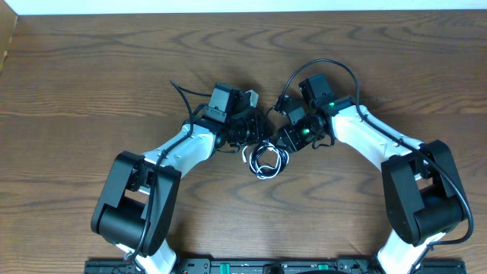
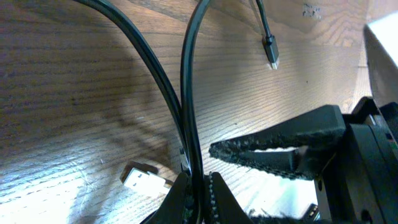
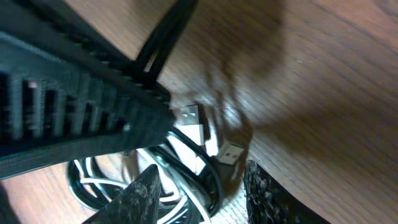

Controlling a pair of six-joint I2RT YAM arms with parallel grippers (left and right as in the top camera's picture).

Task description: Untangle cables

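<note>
Left gripper [image 2: 199, 186] pinches the black cable [image 2: 186, 87] while the right gripper [image 3: 202, 193], jaws parted over the coil [image 1: 266, 161], should take only the white cable [image 3: 186, 148], then draw away slowly.

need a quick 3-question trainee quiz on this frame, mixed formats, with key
1. True or false: the left hand is shut on the thin black cable.
2. The flat metal-tipped USB plug beside the left hand is: A) red B) white C) blue.
3. Fill in: the fingers of the right hand stand ____ (open or shut).
Key: 1 true; 2 B; 3 open.
</note>
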